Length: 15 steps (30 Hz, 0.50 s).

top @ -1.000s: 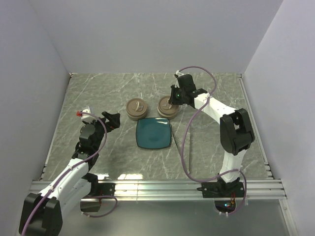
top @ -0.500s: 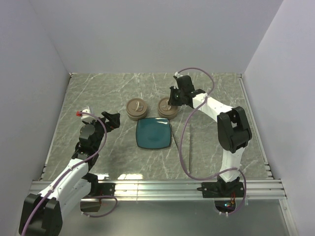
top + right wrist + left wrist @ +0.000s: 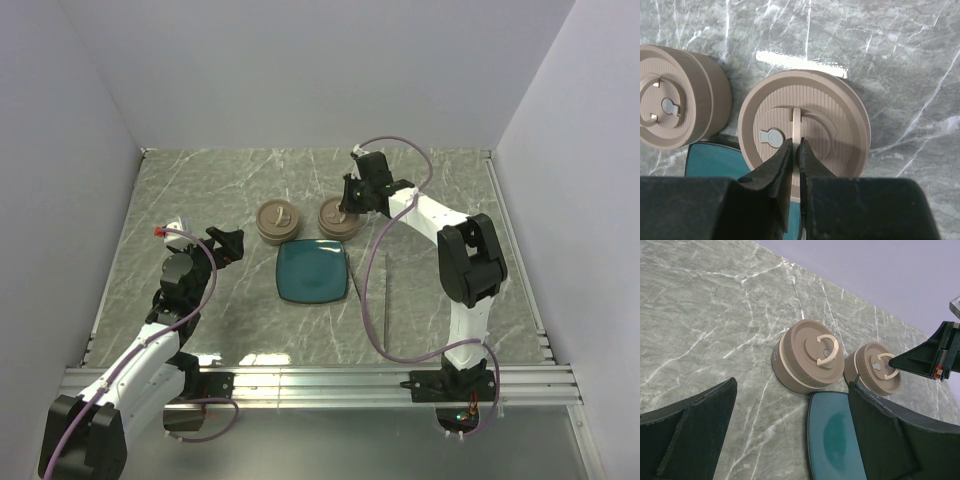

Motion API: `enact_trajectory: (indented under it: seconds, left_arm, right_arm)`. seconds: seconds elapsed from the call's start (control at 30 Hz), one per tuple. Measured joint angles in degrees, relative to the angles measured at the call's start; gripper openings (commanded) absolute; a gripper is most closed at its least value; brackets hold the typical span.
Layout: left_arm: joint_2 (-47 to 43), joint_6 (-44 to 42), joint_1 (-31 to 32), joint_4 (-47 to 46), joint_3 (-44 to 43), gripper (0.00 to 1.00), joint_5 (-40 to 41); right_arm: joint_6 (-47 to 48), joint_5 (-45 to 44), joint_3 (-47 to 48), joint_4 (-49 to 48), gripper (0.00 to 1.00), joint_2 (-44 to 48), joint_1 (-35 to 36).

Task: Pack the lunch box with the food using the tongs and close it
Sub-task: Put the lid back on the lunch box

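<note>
Over at the left of the overhead view, the left gripper (image 3: pixel 228 243) hangs with its jaws spread wide, holding nothing. Mid-frame sit two tan lunch box tubs, the left tub (image 3: pixel 277 220) and the right tub (image 3: pixel 340 217), just above the teal plate (image 3: pixel 313 271). The right gripper (image 3: pixel 795 147) is pinched tight on the right tub's lid handle (image 3: pixel 796 122). The tongs (image 3: pixel 386 300) lie flat, right of the plate.

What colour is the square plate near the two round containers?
The plate is dark teal; the top external view shows it best.
</note>
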<state>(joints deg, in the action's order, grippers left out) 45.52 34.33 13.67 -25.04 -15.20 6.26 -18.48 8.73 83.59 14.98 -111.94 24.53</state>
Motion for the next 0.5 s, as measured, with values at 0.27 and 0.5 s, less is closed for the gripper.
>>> enact_trajectory:
  seconds: [0.27, 0.5]
  left_arm:
    - [0.0, 0.0, 0.0, 0.0, 0.0, 0.99, 0.02]
    - [0.02, 0.0, 0.0, 0.02, 0.0, 0.99, 0.04]
  right_arm:
    - [-0.26, -0.04, -0.85, -1.75, 0.17, 0.0, -0.02]
    - [0.7, -0.09, -1.05, -0.92, 0.48, 0.04, 1.25]
